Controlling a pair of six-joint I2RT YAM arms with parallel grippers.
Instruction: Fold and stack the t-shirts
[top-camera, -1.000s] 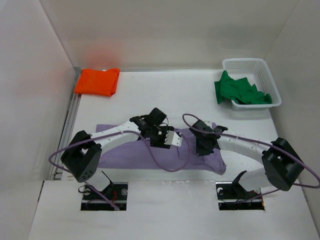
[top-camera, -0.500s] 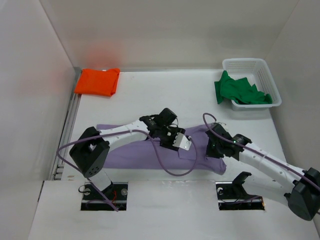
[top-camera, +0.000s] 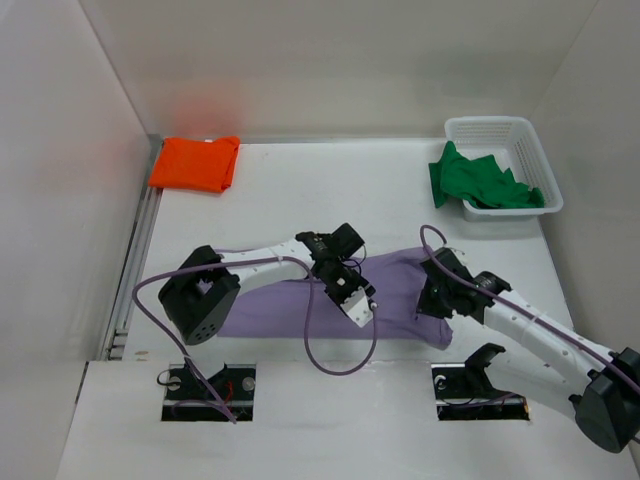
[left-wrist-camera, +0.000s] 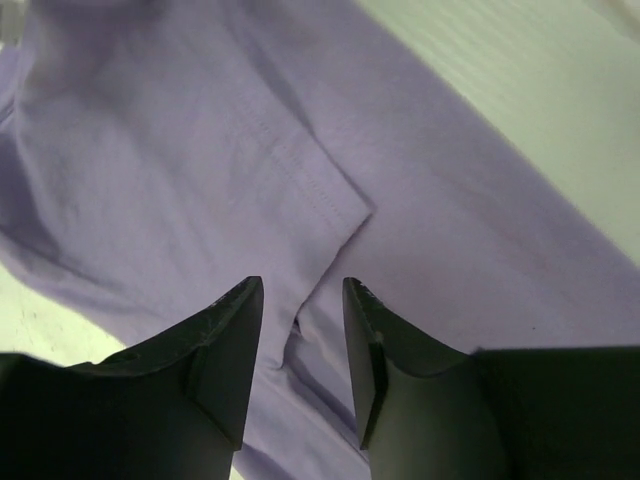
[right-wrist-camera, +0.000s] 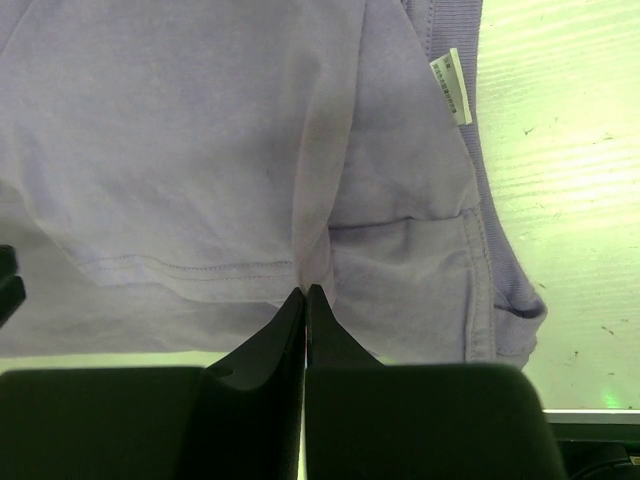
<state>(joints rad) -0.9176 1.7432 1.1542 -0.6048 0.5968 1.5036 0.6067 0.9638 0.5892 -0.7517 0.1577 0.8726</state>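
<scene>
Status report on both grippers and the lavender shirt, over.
Left gripper open, over sleeve edge. Right gripper shut, pinching lavender t-shirt fold. Orange t-shirt folded far left, green t-shirt over basket rim; neither in the way.

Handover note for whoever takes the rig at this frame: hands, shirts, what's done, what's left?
Left hand: open, fingers either side of a hem on the purple shirt.
Right hand: shut, pinching a crease of that shirt.
Orange shirt: folded, far left corner of the table.
Green shirt: crumpled, draped over the basket edge.
Done: orange folded. Left: fold purple and green, stack all three.
</scene>
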